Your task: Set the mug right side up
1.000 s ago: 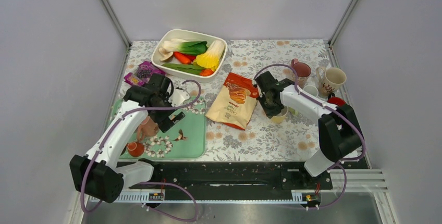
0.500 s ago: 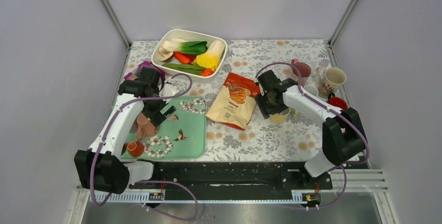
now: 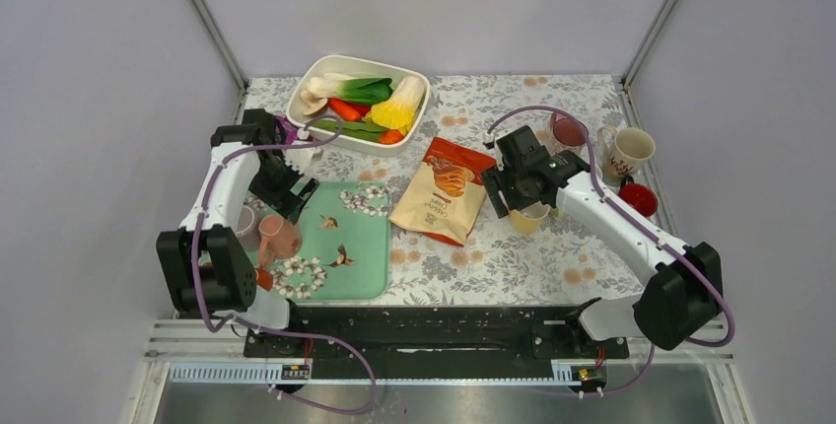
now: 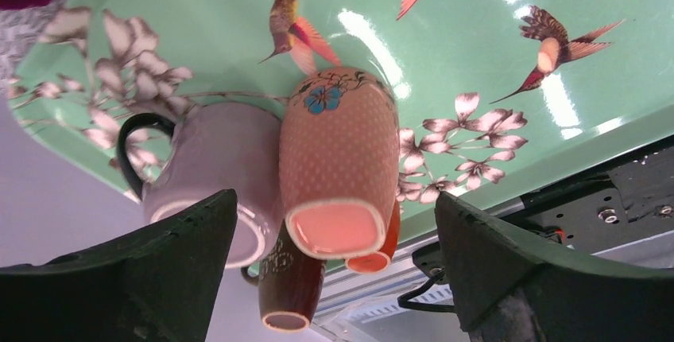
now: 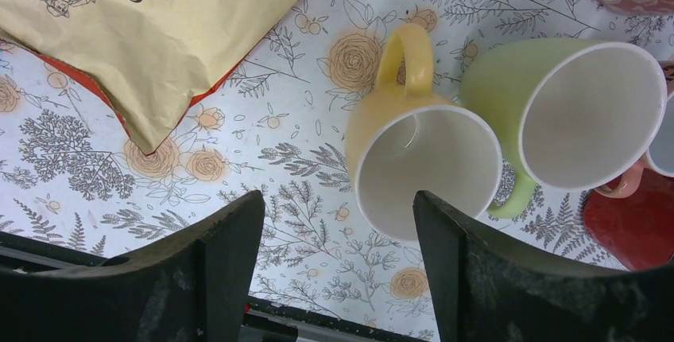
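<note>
Beneath the open, empty right hand [image 5: 334, 207] the yellow mug [image 5: 421, 171] stands mouth up, free of its grip.

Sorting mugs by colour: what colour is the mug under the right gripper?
Mug: pale yellow, clearest in right wrist view.

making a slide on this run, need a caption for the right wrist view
Open right gripper over an upright yellow mug, a green mug beside it, snack bag at upper left
</note>
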`<state>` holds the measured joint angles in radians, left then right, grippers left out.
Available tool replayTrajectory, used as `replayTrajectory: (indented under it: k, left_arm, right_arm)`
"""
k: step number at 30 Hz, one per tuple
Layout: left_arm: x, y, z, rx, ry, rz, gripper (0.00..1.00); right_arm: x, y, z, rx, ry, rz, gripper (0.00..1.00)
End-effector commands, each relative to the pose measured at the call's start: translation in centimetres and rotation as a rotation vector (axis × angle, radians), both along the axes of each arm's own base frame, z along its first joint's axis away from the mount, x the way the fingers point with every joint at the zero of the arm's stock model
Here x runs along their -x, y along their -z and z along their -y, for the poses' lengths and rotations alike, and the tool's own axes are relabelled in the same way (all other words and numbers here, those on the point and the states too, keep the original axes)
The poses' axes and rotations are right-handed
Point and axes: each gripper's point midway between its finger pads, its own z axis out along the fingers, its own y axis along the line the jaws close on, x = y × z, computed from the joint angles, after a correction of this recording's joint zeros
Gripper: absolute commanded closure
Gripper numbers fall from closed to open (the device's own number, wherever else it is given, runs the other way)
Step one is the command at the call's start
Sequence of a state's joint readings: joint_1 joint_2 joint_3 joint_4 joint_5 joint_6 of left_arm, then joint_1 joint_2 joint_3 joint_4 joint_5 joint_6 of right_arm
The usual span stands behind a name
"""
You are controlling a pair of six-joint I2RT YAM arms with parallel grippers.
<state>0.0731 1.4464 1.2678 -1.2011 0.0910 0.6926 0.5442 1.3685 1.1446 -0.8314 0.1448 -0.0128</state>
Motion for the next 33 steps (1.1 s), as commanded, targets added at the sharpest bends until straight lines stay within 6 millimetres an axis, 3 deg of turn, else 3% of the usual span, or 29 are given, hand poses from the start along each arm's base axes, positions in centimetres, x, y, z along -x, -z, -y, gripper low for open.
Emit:
replayTrajectory:
  k: [1, 6, 12, 19, 28, 30, 33]
  left_arm:
    - [-1.8, 0.6, 0.2, 0.059, 0.024, -0.006, 0.05]
    - [-1.9, 2.4, 0.4, 0.085, 0.005, -0.068, 0.24]
    - [0.4, 3.9, 2.0, 0.143, 0.028, -0.127, 0.38]
    - [4.5, 6.0, 4.4, 0.175, 0.137, -0.228, 0.41]
    - [7.6, 4.3, 7.9, 0.256, 0.330, -0.252, 0.39]
    - [7.2, 3.6, 8.1, 0.254, 0.342, -0.226, 0.36]
    - [4.3, 2.2, 7.5, 0.199, 0.236, -0.145, 0.30]
  right_arm:
    - [0.0, -1.3, -0.4, -0.018, -0.020, 0.050, 0.22]
    - [0.1, -1.0, -0.7, -0.017, -0.034, 0.047, 0.22]
    - [0.3, -0.6, -0.8, -0.008, -0.044, 0.041, 0.22]
    - [0.4, -0.4, -0.7, 0.001, -0.044, 0.045, 0.22]
    - [0.5, 0.0, -0.8, 0.002, -0.048, 0.034, 0.22]
    - [0.5, 0.0, -0.7, 0.003, -0.048, 0.034, 0.22]
    - [0.5, 0.1, -0.8, 0.003, -0.048, 0.033, 0.22]
